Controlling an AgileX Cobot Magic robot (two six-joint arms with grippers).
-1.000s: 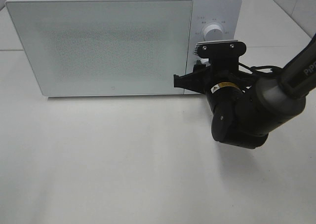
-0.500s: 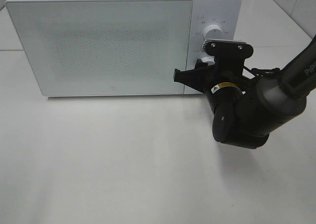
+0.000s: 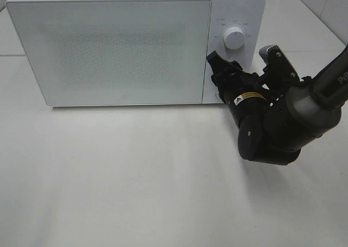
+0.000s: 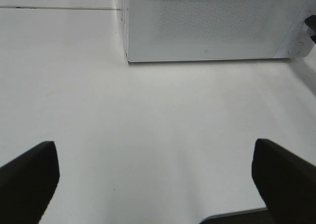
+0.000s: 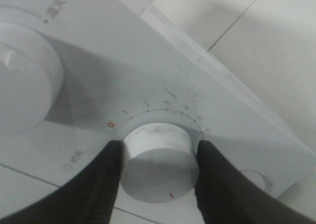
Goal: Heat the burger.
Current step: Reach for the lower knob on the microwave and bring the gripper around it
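The burger is out of view. The white microwave (image 3: 125,45) stands at the back of the table with its door closed. My right gripper (image 3: 220,73) is at the control panel, below the upper knob (image 3: 234,38). In the right wrist view its two black fingers (image 5: 101,182) press the sides of the lower knob (image 5: 159,160), so the right gripper (image 5: 159,147) is shut on it. A numbered scale with a red 0 arcs around that knob. My left gripper (image 4: 157,177) hangs open over bare table in front of the microwave (image 4: 212,21), holding nothing.
White tabletop (image 3: 136,176) spreads in front of the microwave. The right arm's bulky black body (image 3: 272,127) sits low beside the microwave's right front corner. The upper knob (image 5: 24,81) is close beside the right fingers.
The right wrist has rolled while gripping the lower knob: its camera bracket swung from above the gripper over to the right. The fingers turned around the knob. The left gripper has not moved.
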